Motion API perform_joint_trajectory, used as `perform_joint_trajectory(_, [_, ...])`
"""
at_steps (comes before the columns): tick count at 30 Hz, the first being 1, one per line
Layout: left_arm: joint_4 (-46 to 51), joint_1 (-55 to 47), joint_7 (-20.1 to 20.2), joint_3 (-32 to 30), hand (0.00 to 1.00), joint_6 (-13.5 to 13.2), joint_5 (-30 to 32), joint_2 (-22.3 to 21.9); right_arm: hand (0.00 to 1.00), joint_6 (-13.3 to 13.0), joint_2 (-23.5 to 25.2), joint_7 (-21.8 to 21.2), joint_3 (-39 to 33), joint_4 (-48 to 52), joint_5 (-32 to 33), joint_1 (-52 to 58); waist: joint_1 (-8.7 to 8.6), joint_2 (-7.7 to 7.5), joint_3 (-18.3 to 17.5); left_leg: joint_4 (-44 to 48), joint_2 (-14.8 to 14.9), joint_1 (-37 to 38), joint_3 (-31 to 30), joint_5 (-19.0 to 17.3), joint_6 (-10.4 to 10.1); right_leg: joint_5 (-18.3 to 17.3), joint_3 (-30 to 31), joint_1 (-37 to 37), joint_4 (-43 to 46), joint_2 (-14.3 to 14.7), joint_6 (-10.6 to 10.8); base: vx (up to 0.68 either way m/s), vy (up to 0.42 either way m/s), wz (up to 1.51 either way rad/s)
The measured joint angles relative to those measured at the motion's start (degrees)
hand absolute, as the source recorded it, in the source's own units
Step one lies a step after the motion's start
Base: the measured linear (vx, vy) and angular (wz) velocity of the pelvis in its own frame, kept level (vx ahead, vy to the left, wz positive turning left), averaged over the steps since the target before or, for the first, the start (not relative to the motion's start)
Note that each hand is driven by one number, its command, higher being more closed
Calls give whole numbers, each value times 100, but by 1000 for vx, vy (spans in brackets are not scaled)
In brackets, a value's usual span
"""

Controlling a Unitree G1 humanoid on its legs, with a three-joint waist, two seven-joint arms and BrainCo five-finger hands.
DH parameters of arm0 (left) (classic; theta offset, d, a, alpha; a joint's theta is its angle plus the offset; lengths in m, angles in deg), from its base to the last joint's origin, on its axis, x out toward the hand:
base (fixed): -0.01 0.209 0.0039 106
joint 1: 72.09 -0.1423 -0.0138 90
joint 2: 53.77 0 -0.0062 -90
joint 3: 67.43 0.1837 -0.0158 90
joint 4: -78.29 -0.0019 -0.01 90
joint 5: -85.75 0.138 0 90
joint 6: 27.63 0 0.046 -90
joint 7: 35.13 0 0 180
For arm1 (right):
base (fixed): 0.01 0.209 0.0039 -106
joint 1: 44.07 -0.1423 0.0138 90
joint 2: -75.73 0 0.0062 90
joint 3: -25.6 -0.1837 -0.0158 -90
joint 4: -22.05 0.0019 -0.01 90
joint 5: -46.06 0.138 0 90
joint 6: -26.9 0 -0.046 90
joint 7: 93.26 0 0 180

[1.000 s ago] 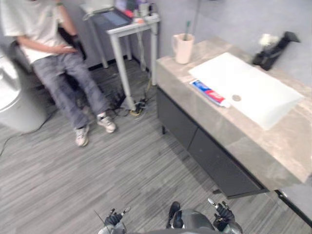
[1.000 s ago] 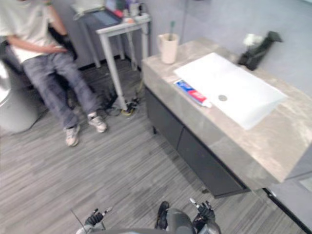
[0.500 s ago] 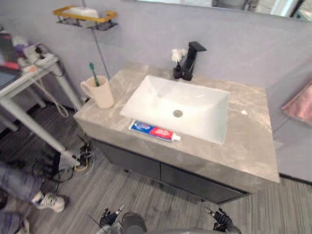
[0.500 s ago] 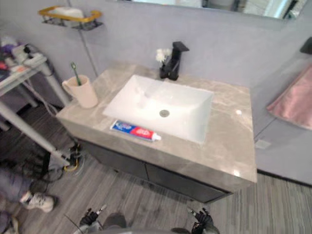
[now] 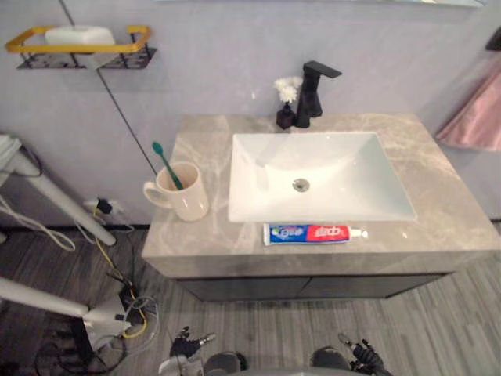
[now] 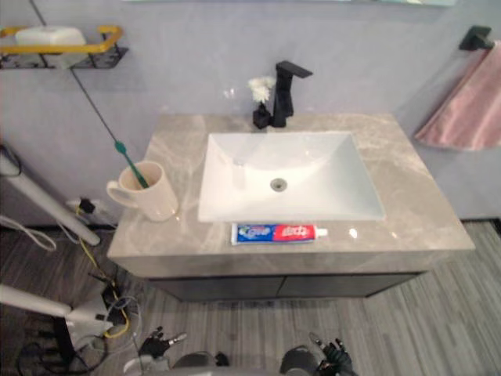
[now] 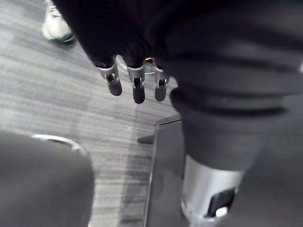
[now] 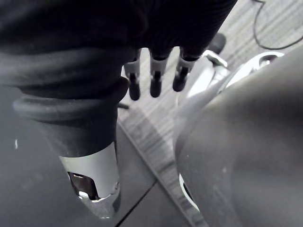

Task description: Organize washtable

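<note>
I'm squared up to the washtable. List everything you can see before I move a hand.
Stone-look countertop: one, grey, on a dark cabinet.
Rectangular sink basin: one, white, set in the countertop.
Tap: one, black, behind the basin.
Vase of flowers: one, dark with white blooms, beside the tap.
Ceramic mug: one, beige, countertop's left side.
Toothbrush: one, green, standing in the mug.
Toothpaste tube: one, blue, red and white, flat in front of the basin.
Wall shelf: one, yellow-railed, upper left.
Soap bar: one, white, on the shelf.
Towel: one, pink, right wall.
Left hand: silver fingers straight, empty, above the floor.
Right hand: likewise.
</note>
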Motion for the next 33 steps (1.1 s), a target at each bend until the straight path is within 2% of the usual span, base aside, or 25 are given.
perform_joint_trajectory(1, [3, 1, 3, -3, 0, -3, 28, 10, 0, -3, 7, 28, 69, -6, 7, -4, -3, 19, 6, -121, -51, 104, 27, 52, 56, -269, -356, 24, 160, 129, 64, 35, 282, -12])
perform_joint_trajectory(3, [0, -66, 17, -13, 0, 11, 31, -5, 0, -10, 14, 87, 239, -6, -17, -10, 48, -80, -10, -368, -250, 320, 154, 133, 151, -705, -1673, 231, 328, 319, 95, 61, 161, -14])
perform_joint_trajectory(5, [10, -49, 43, -170, 0, 13, 30, -44, 0, -11, -16, 87, 409, -21, -107, -20, 128, -185, -5, -351, -411, 375, 292, 137, 170, -931, -2311, 473, -13, 197, 18, 42, 126, -27])
perform_joint_trajectory(7, [-4, -83, 134, -393, 0, 24, 25, -137, 0, -17, -75, 85, 443, -53, -200, -117, 150, -111, 11, -411, -420, 363, 414, 193, 258, -972, -2348, 752, -716, 219, 115, 2, 153, -45])
perform_joint_trajectory(8, [14, -82, 145, -580, 0, 11, 19, -212, 0, -13, -77, 92, 454, -69, -286, -195, 214, -102, 46, -430, -415, 345, 585, 193, 260, -1169, -2349, 779, -581, 183, 128, -26, 122, -51])
perform_joint_trajectory(10, [100, -86, 182, -773, 0, -4, 12, -227, 0, -13, -60, 91, 665, -121, -327, -284, 354, -218, 61, -452, -434, 335, 791, 193, 260, -1289, -2361, 921, -544, 128, 161, -74, 34, -56])
perform_joint_trajectory(12, [197, -81, 249, -807, 0, -15, 23, -200, 0, -15, -49, 88, 834, -125, -327, -392, 452, -318, 66, -356, -434, 174, 939, 193, 260, -1273, -2281, 1100, -1183, 122, 137, -106, -37, -52])
perform_joint_trajectory(14, [256, -47, 256, -806, 0, -13, 24, -163, 0, -54, -76, 88, 893, -120, -322, -656, 428, -351, 131, 6, -363, -258, 1000, 192, 257, -1288, -2163, 1234, -2064, 202, 108, -156, -98, -25])
perform_joint_trajectory(15, [256, -7, 253, -804, 0, -10, 24, -150, 0, -77, -101, 88, 891, -129, -322, -704, 429, -341, 189, 133, -338, -356, 973, 189, 253, -1289, -2164, 1258, -2197, 214, 113, -202, -109, 5])
perform_joint_trajectory(16, [275, 64, 245, -802, 0, -8, 0, -185, 0, -126, -220, 92, 886, -219, -323, -782, 416, -238, 363, 446, -249, -521, 737, 184, 206, -1202, -2234, 1285, -2246, 284, 112, -240, -99, 25])
perform_joint_trajectory(19, [334, 50, 222, -801, 0, -15, -105, -229, 0, -127, -407, 107, 779, -326, -316, -603, 425, -231, 419, 502, -304, -722, 83, 298, -76, -1136, -2401, 1133, -2130, 304, 43, -215, -51, 26])
perform_joint_trajectory(21, [335, 52, 214, -815, 0, -11, -209, -233, 0, -130, -409, 106, 654, -480, -295, -589, 436, -239, 423, 456, -321, -745, -76, 269, -95, -1019, -2396, 1022, -2134, 302, 2, -178, 10, -9])
perform_joint_trajectory(23, [310, 40, 222, -942, 0, -8, -208, -235, 0, -130, -344, 99, 315, -509, -273, -331, 401, -313, 413, 637, -357, -596, -133, 215, -11, -923, -2384, 1056, -2197, 188, 92, -115, 72, -6])
perform_joint_trajectory(25, [243, 39, 229, -1009, 0, -2, -202, -271, 0, -115, -325, 97, 126, -516, -272, -94, 409, -272, 364, -120, -470, -227, -295, 300, 13, -854, -2336, 1122, -2359, 177, 143, -67, 119, -7])
perform_joint_trajectory(26, [238, -20, 217, -1030, 0, -4, -196, -270, 0, -101, -232, 87, 96, -514, -272, 111, 407, -369, 245, -732, -586, -55, -282, 600, -59, -757, -2255, 1106, -2600, 153, 100, -49, 135, -11])
perform_joint_trajectory(27, [231, -46, 221, -1020, 0, 2, -188, -221, 0, -84, -117, 68, 88, -516, -268, 257, 385, -432, 191, -1128, -650, 80, -289, 809, -40, -614, -2226, 1141, -2804, 145, 88, -37, 132, -8])
perform_joint_trajectory(30, [228, -53, 229, -1020, 0, 10, -176, -178, 0, -31, -22, 69, -60, -520, -258, 471, 357, -474, 179, -1496, -759, 295, -366, 1000, 19, -440, -2226, 1334, -3095, 124, 122, 14, 109, 8])
perform_joint_trajectory(33, [226, -122, 235, -1023, 0, 5, -176, -179, 0, -16, -11, 51, -56, -520, -218, 509, 350, -456, 154, -1817, -861, 594, -402, 1120, 134, -419, -2208, 1528, -3177, 89, 158, 32, 94, 5])
